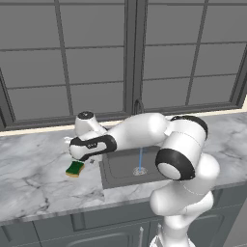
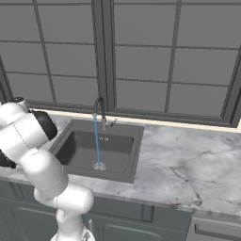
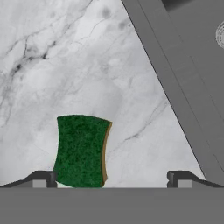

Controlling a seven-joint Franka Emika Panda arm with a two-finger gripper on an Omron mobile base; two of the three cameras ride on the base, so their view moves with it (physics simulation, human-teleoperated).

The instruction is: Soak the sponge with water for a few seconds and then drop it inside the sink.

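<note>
The sponge (image 1: pixel 75 169), green on top with a yellow underside, lies flat on the marble counter just left of the sink (image 1: pixel 115 170). My gripper (image 1: pixel 78 158) hangs right above it, open. In the hand view the sponge (image 3: pixel 81 151) sits between the two fingertips, close to the left one (image 3: pixel 43 179) and well apart from the right one, with the gripper (image 3: pixel 111 180) holding nothing. A thin blue stream of water (image 2: pixel 97 141) runs from the faucet (image 2: pixel 100 109) down to the drain (image 2: pixel 99 166) of the dark sink (image 2: pixel 120 142). The water (image 1: pixel 140 159) also falls into the basin in the left base view.
The sink's grey rim (image 3: pixel 175 87) runs diagonally to the right of the sponge. Marble counter (image 2: pixel 188 164) extends on both sides of the basin. A window wall (image 1: pixel 125 58) stands behind the counter. My arm's elbow (image 1: pixel 181 144) hangs over the sink's front right.
</note>
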